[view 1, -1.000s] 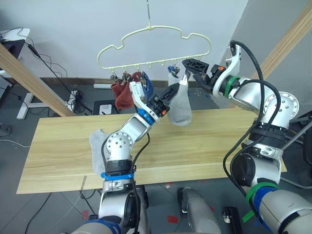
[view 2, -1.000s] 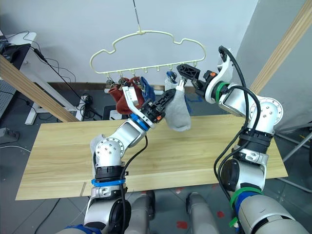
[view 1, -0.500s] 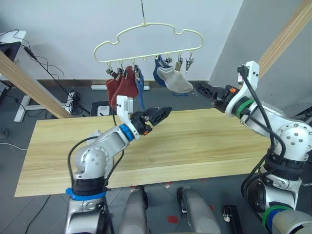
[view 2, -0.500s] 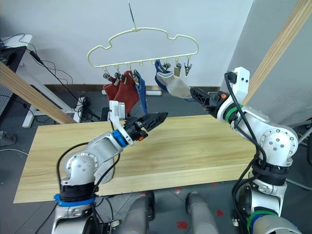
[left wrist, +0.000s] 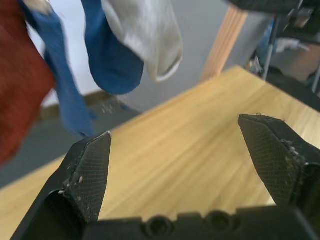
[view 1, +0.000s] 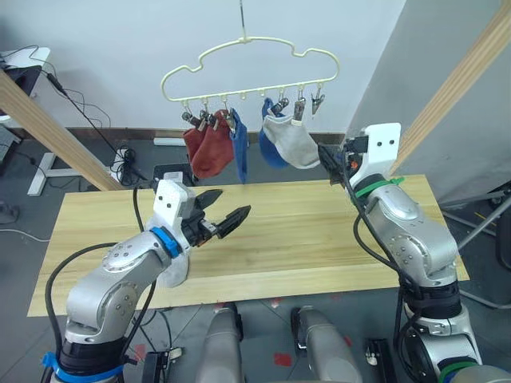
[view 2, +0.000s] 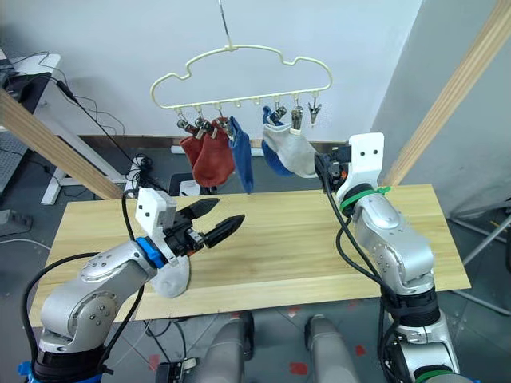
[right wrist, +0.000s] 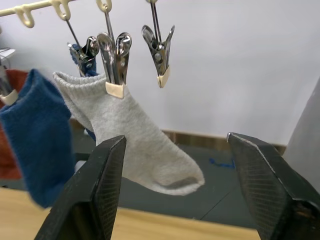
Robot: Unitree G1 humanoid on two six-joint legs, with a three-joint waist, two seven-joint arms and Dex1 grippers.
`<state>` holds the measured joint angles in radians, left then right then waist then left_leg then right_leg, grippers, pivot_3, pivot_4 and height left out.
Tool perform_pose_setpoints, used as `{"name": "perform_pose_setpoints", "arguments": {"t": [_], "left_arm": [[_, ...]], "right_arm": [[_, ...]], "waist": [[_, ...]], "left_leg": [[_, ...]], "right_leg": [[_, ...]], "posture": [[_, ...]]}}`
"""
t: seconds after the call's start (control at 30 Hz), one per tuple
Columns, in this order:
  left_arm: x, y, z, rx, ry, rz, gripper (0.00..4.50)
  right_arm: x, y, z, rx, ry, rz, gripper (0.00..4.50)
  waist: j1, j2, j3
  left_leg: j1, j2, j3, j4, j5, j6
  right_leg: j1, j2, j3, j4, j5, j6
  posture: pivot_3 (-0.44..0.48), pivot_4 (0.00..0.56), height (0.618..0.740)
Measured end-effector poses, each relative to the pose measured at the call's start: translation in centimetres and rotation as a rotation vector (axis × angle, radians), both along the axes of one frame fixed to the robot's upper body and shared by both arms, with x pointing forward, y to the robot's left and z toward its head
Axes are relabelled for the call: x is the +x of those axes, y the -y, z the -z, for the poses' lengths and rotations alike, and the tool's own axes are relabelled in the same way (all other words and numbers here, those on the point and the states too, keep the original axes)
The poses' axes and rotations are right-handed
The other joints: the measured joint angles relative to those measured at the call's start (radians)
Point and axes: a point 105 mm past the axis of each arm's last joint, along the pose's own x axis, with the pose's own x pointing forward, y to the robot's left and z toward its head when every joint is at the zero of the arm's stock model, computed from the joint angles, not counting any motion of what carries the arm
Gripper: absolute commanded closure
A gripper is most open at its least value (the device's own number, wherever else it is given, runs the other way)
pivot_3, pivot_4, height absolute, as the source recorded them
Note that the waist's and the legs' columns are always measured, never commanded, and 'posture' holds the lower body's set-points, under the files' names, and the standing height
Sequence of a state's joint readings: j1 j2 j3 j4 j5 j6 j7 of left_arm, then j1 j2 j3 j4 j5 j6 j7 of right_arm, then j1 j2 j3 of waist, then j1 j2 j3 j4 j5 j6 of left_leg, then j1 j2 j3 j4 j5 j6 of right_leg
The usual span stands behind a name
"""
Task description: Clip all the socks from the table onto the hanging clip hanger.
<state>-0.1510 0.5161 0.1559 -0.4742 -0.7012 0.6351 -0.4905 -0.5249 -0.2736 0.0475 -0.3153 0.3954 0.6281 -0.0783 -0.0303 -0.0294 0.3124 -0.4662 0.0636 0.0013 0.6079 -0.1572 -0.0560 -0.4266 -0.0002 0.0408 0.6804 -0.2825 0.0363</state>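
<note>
five socks hang clipped on the hanger: two red, two blue, one grey. one grey sock lies on the table under the left arm. end clip empty. left gripper and right gripper both spread, empty.

A plain pale grey wall stands behind, with a wooden skirting board at its foot. The floor is dark grey, with black cables. Two slanted light wooden beams cross the sides.
</note>
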Motion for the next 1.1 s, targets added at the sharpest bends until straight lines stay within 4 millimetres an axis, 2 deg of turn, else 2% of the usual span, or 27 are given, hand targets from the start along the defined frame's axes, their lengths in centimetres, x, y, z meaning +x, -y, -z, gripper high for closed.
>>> {"name": "perform_pose_setpoints", "arguments": {"t": [0.17, 0.37, 0.7, 0.9, 1.1], "left_arm": [[0.1, 0.1, -1.9, -0.071, 0.058, 0.014, 0.0], [-0.3, 0.9, -3.2, -0.119, 0.087, 0.091, 0.0], [-0.2, 0.8, -3.3, -0.121, 0.091, 0.083, 0.0], [-0.3, 0.8, -3.3, -0.12, 0.092, 0.083, 0.0], [-0.5, 1.0, -3.5, -0.116, 0.104, 0.089, 0.0]], "right_arm": [[1.3, -0.7, -0.7, -0.006, 0.06, 0.03, 1.75], [3.1, -2.0, -2.9, 0.019, 0.156, 0.071, 1.75], [5.2, -2.0, -3.5, 0.042, 0.186, 0.14, 1.75], [5.9, -1.9, -3.2, 0.048, 0.17, 0.161, 1.75], [6.0, -2.8, -3.8, 0.068, 0.186, 0.143, 1.75]], "waist": [[0.002, 0.0, 0.0], [0.002, 0.0, 0.0], [0.006, 0.0, 0.0], [0.008, 0.0, 0.0], [0.007, 0.0, 0.0]], "left_leg": [[0.0, 0.0, 0.0, 0.0, 0.0, 0.0], [0.0, 0.0, 0.0, 0.0, 0.0, 0.0], [0.0, 0.0, 0.0, 0.0, 0.0, 0.0], [0.0, 0.0, 0.0, 0.0, 0.0, 0.0], [0.0, 0.0, -0.001, 0.0, 0.0, 0.0]], "right_leg": [[0.0, 0.0, 0.0, 0.0, 0.0, 0.0], [0.0, 0.0, 0.0, 0.0, 0.002, -0.002], [0.0, 0.0, -0.001, 0.001, 0.003, -0.005], [0.0, 0.0, -0.001, 0.001, 0.003, -0.005], [0.0, 0.0, -0.001, 0.001, 0.003, -0.005]], "posture": [[0.033, 0.317, 0.74], [0.039, 0.318, 0.74], [0.058, 0.317, 0.74], [0.064, 0.317, 0.74], [0.064, 0.318, 0.74]]}}
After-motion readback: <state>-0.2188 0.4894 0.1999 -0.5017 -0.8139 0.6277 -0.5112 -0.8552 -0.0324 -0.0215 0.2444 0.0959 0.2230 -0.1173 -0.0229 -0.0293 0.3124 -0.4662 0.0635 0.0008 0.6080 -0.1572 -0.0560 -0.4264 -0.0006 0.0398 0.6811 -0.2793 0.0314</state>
